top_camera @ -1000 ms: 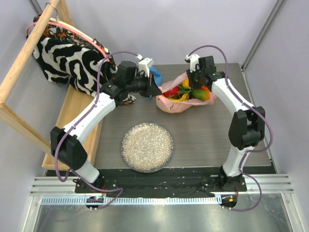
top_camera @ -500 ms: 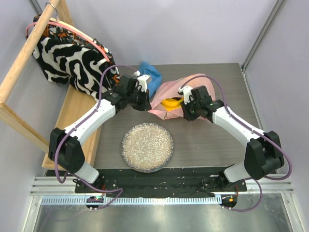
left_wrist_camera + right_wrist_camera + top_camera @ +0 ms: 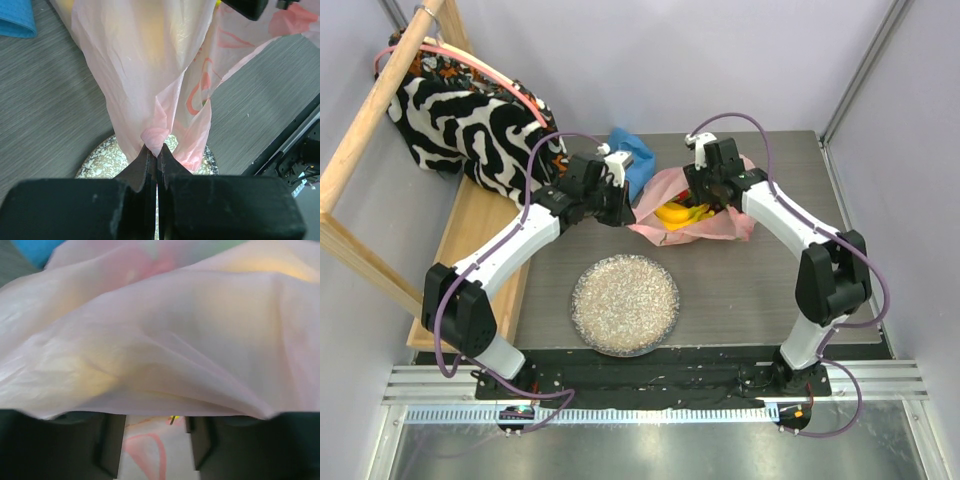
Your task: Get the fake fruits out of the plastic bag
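The pink plastic bag (image 3: 712, 226) lies at the back middle of the table. A yellow banana bunch (image 3: 676, 213) shows in its open mouth; the other fruits are mostly hidden. My left gripper (image 3: 621, 211) is shut on a bunched fold of the bag (image 3: 156, 136) at its left edge, and the film hangs stretched in front of it. My right gripper (image 3: 704, 193) is over the bag's far side, jaws apart. In the right wrist view the bag's film (image 3: 165, 330) drapes over its fingertips (image 3: 111, 442), with yellow showing faintly through.
A round speckled plate (image 3: 625, 304) sits near the front middle, also below the left gripper (image 3: 97, 155). A blue cloth (image 3: 633, 158) lies behind the bag. Black-and-white fabric (image 3: 470, 125) hangs on a wooden rack (image 3: 360, 140) at the left.
My right gripper swung from the bag's near side back to its far side. The bag settled and its mouth shows the bananas. My left gripper keeps its hold, having moved lower.
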### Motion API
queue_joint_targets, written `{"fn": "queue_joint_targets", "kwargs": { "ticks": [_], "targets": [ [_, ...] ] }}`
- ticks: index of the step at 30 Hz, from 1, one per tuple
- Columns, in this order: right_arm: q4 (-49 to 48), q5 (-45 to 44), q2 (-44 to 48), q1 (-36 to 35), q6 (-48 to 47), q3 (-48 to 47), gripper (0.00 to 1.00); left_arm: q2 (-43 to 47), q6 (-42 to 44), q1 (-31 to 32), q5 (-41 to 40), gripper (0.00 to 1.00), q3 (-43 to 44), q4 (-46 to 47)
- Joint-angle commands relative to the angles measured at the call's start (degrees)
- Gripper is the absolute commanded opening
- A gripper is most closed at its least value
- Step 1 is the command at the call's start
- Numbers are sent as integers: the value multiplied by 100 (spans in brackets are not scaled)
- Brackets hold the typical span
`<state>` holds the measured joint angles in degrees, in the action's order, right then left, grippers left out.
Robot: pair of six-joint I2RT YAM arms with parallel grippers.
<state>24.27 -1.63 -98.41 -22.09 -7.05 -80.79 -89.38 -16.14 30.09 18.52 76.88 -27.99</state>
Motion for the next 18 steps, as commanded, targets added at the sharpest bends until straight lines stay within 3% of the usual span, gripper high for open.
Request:
{"fn": "queue_joint_targets", "kwargs": {
  "ticks": [1, 4, 18],
  "targets": [
    [393, -1112, -99, 11, 1871, -376, 57, 123, -12, -29, 90, 2, 284, 197],
    [631, -804, -117, 3, 2497, -402, 59, 149, 14, -29, 90, 2, 310, 232],
    [666, -1340, -1180, 20, 2867, -964, 62, 53, -73, -20, 195, 3, 380, 224]
  ]
}}
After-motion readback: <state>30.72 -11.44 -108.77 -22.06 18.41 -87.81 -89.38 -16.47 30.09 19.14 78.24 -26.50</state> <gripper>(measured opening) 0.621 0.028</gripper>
